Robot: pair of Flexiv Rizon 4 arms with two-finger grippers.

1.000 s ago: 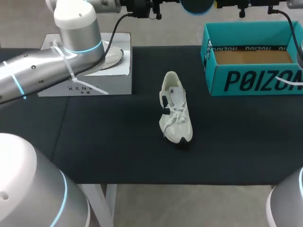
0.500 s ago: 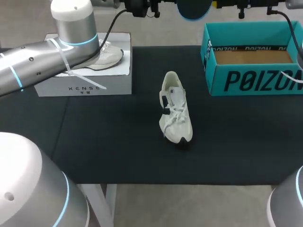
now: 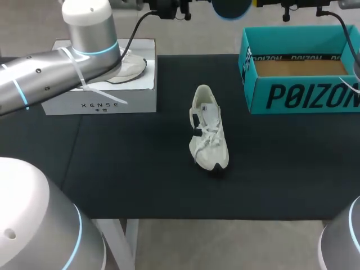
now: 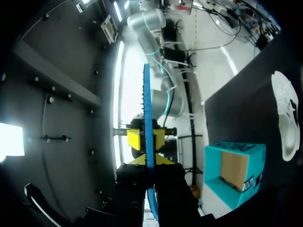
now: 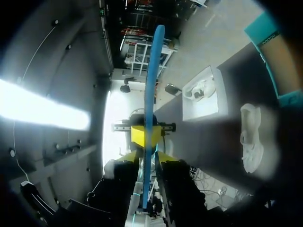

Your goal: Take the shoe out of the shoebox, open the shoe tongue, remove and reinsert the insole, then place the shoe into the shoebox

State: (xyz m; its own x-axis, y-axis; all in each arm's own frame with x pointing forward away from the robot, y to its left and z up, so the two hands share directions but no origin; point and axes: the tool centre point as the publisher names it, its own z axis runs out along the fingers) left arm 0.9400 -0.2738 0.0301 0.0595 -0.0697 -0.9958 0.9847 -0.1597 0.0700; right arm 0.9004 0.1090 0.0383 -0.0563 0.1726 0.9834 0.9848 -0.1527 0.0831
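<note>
- Now, nearest on the black desk [image 3: 140,185], the white shoe [image 3: 208,138] stands on its sole near the middle. Its toe points to the near edge, and it is well apart from both boxes.
- It looks light, with a soft upper and loose laces that could snag. The heel collar or the firmer sole edge seems the safest hold, since the tongue is too limp to lift it by.
- Farther back, a white box [image 3: 101,104] to the left holds a second pale shoe [image 3: 130,66], with my left arm [image 3: 50,73] passing over it.
- To the right, the teal shoebox [image 3: 304,93] sits open and empty.
- Farthest and raised, the blue insole [image 3: 229,7] hangs between my two arms.
- The left fingers [image 4: 136,161] pinch one long side of it edge-on, and the right fingers [image 5: 128,156] are clamped on the other.
- The insole is thin and looks bendy, probably foam. It would likely buckle if pushed, so feeding it in toe first with the shoe steadied at the heel seems wise.
</note>
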